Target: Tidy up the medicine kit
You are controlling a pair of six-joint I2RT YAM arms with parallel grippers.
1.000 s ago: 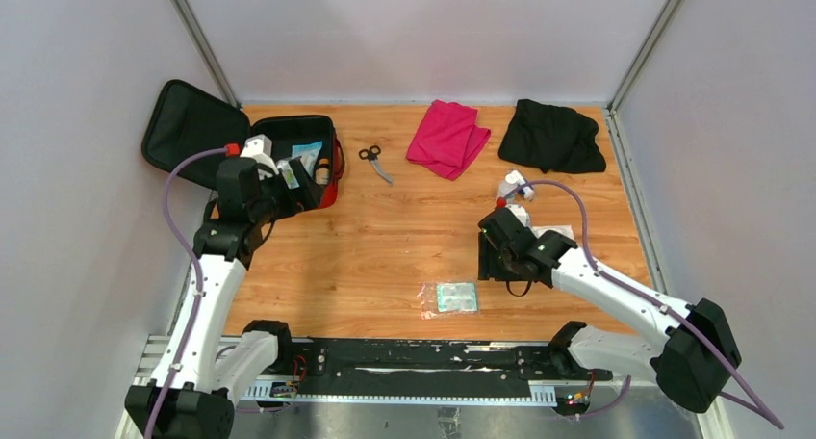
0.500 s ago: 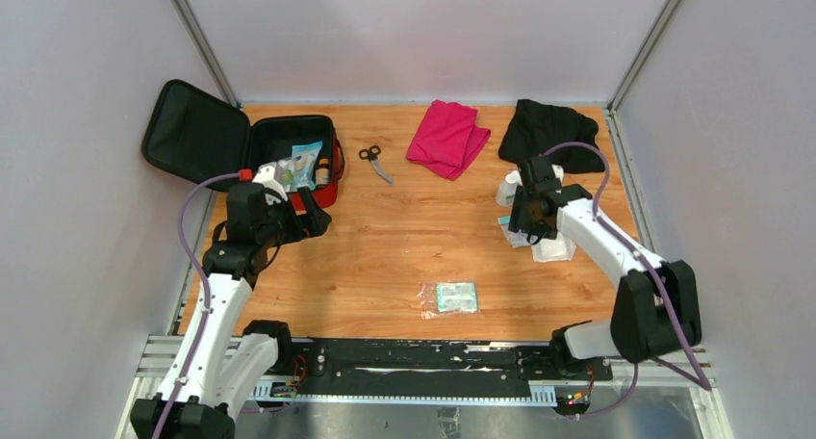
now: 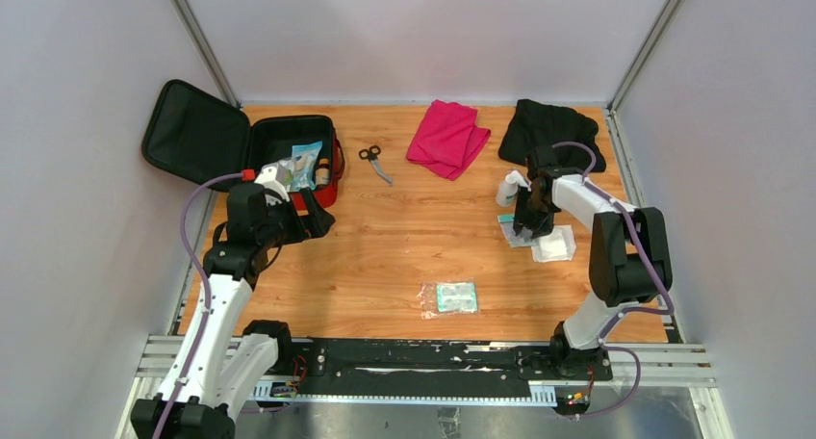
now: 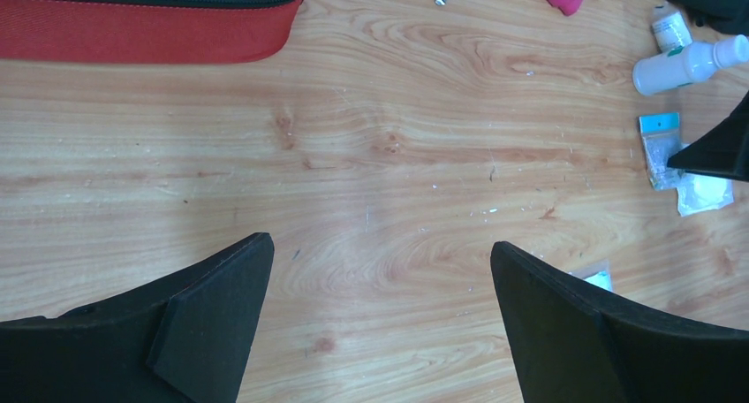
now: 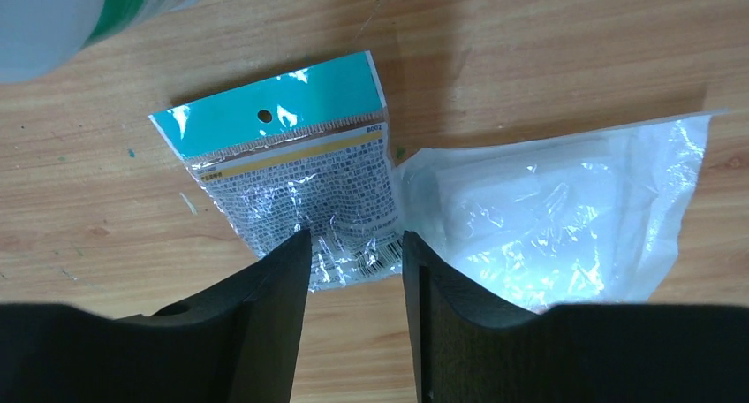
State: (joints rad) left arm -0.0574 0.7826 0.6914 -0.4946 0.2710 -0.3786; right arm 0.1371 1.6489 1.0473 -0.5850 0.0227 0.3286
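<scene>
Right wrist view: the right gripper [image 5: 353,248] is down near the wood, fingers partly apart with a narrow gap. The lower edge of a teal-topped packet [image 5: 291,169] lies flat in that gap, not pinched as far as I can see.
Beside the finger at this view's right: a clear pouch [image 5: 539,217] with a white pad inside, its corner touching the packet.
Beyond the fingertips, off to this view's left: a white bottle [image 5: 79,14], close to the packet.
Left gripper [image 4: 380,244]: fingers spread wide, only bare table between them.
Medicine kit [image 4: 132,39]: open, lid thrown back and black lining showing. It is just ahead of the left fingers and off to their left, and well apart from the right fingers, across the table. A few packets and a small brown bottle already sit inside.
Kit handling: likely light and soft-walled, so the sides would give under a squeeze and the case could slide if nudged. It looks best left where it lies and filled from above.
Where to hold the kit: probably the lid's stiff zip rim, should it need closing (the handles are not clear from here).
Packet handling: thin, glossy film, probably slippery and hard to lift flat. The loose lower edge between the fingers seems the place to pinch.
Loose items, well clear of both sets of fingers: scissors [image 3: 373,160], blister pack [image 3: 450,297].
</scene>
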